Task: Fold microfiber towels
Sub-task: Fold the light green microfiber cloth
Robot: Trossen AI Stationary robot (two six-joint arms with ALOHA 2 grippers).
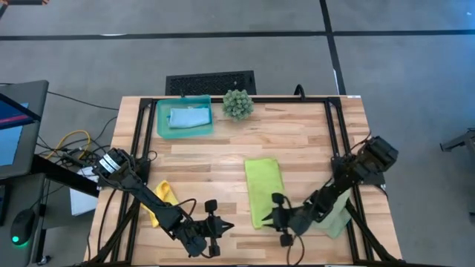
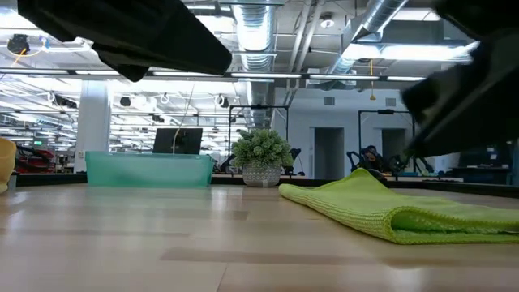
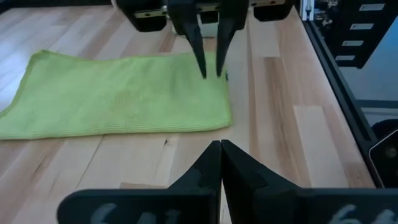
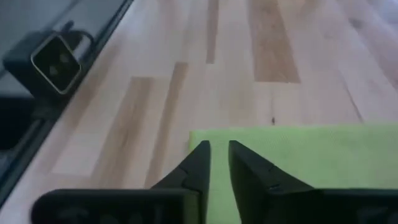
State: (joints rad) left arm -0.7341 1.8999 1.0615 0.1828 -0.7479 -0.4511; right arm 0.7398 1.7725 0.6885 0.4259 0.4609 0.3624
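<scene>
The lime green towel (image 1: 263, 189) lies folded in a long strip on the wood right of centre; its rounded fold (image 2: 397, 223) faces the low camera. My right gripper (image 1: 270, 216) stands at the strip's near end (image 3: 214, 87), fingers a narrow gap apart with nothing between them. My left gripper (image 1: 223, 226) is shut over bare wood to the left of that end. A yellow towel (image 1: 162, 200) lies under my left arm, and a pale sage towel (image 1: 338, 216) under my right arm. A light blue towel (image 1: 189, 117) lies in the teal tray (image 1: 162, 122). My right gripper slants down from the table's right over the lime towel's near end (image 4: 261, 140), its fingertips (image 3: 203, 71) a little above the cloth. They do not touch it; nothing is pinched between them.
A spiky green plant (image 1: 237, 104) stands at the far edge beside the tray. Black frame rails (image 1: 330, 130) run along the table's left and right sides. Bare wood lies between the tray and the lime towel, and around the table's middle left.
</scene>
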